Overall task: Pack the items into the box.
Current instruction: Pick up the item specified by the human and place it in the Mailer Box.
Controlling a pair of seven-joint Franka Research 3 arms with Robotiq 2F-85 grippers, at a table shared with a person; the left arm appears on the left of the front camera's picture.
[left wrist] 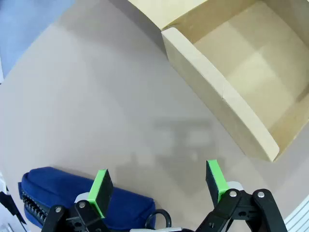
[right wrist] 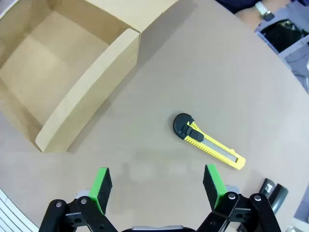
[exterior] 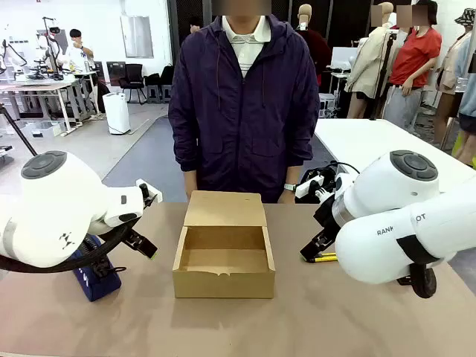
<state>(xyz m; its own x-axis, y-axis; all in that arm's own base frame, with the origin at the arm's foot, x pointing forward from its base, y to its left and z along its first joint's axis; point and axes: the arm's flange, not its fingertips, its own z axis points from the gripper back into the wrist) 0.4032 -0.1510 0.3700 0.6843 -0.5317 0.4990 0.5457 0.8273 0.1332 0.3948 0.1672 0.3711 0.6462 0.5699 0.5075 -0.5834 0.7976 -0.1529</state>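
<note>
The low cardboard box (exterior: 223, 282) sits mid-counter with its flap lid (exterior: 225, 209) thrown back toward the person (exterior: 242, 111) standing at the far side. Its inside is bare, and neither item is packed yet. The yellow utility knife (right wrist: 208, 145) lies flat on the counter (exterior: 312, 320) on the robot's right, apart from the box, with its black end turned toward the cardboard. The navy pouch (left wrist: 72, 193) rests on the robot's left, also apart from the box and partly under the left arm.

Both pincers hover with jaws spread wide and nothing held. In its wrist view the right pincer (right wrist: 157, 184) hangs short of the knife, which lies slantwise toward one green pad. The left pincer (left wrist: 159, 182) is nearly over the pouch's loop end.

The pick-up looks like the step in hand. The knife is slim and lies flat, so the right pincer would do best to roll until its pads straddle the narrow yellow body. It should then centre over the knife and drop almost to the counter before closing. The soft pouch probably calls for a grip across its middle, clear of the loop.
</note>
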